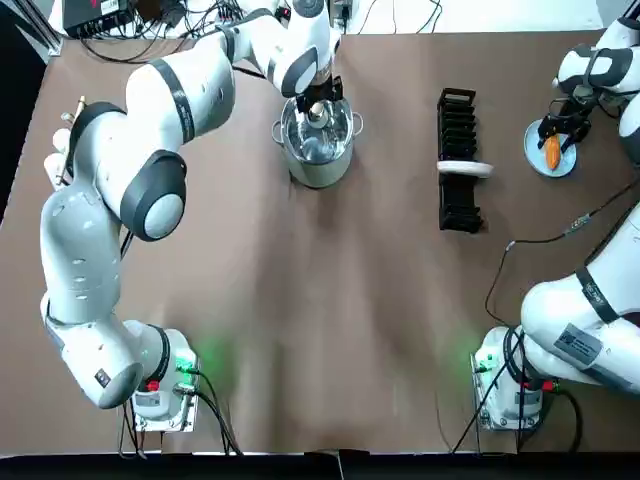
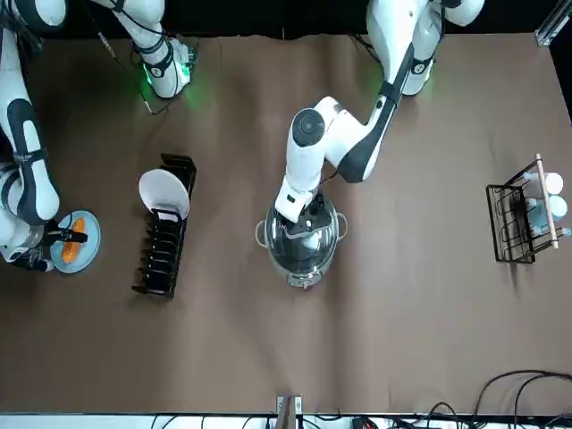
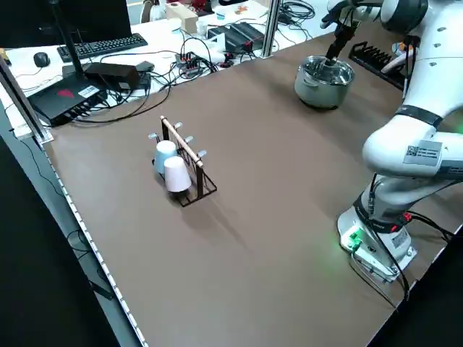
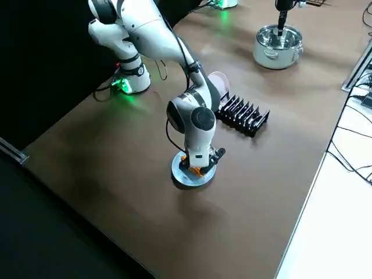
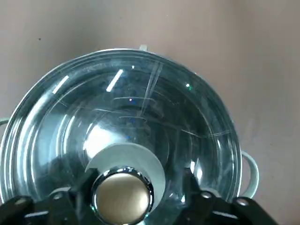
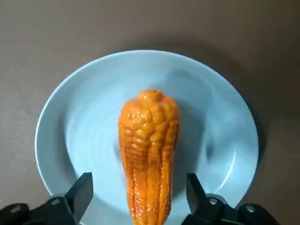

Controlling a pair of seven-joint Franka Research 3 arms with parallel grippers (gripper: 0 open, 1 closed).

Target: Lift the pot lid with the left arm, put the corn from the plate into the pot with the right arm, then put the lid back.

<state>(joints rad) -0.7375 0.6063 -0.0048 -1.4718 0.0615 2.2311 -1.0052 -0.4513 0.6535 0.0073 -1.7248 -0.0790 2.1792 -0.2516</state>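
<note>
A steel pot (image 1: pixel 318 150) stands at the table's far middle with its glass lid (image 5: pixel 126 117) on it. My left gripper (image 1: pixel 320 108) hangs directly over the lid, open, its fingers (image 5: pixel 191 190) on either side of the round metal knob (image 5: pixel 123 196) with a gap showing. At the far right an orange corn cob (image 6: pixel 149 150) lies on a light blue plate (image 6: pixel 93 117). My right gripper (image 1: pixel 560 128) is low over it, open, with one finger on each side of the cob.
A black dish rack (image 1: pixel 458 160) holding one white plate stands between the pot and the blue plate. A wire rack with cups (image 2: pixel 523 214) sits at the table's left edge. Cables trail near the right arm's base (image 1: pixel 520 240).
</note>
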